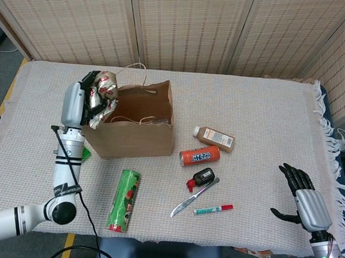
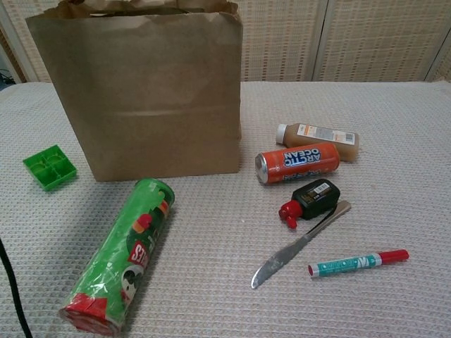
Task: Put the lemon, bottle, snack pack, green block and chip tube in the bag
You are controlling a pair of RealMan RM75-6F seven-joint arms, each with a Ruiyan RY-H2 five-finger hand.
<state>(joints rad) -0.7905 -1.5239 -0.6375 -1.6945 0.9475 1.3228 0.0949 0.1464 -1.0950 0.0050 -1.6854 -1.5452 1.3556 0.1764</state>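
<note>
Crinkled foil snack pack (image 1: 102, 96) gripped in left hand (image 1: 82, 103), raised over brown paper bag (image 1: 133, 135) rim, chip tube (image 1: 123, 200) lying below that hand on counter (image 1: 263, 112), right hand (image 1: 304, 199) empty, fingers spread.

Brown paper bag (image 2: 151, 91); green chip tube (image 2: 120, 257) with red base; green block (image 2: 49, 166); silver, red-spotted snack pack (image 1: 102, 97); amber bottle (image 2: 318, 137); orange can (image 2: 296, 163) with blue lettering; beige woven worktop (image 2: 394, 197).
</note>
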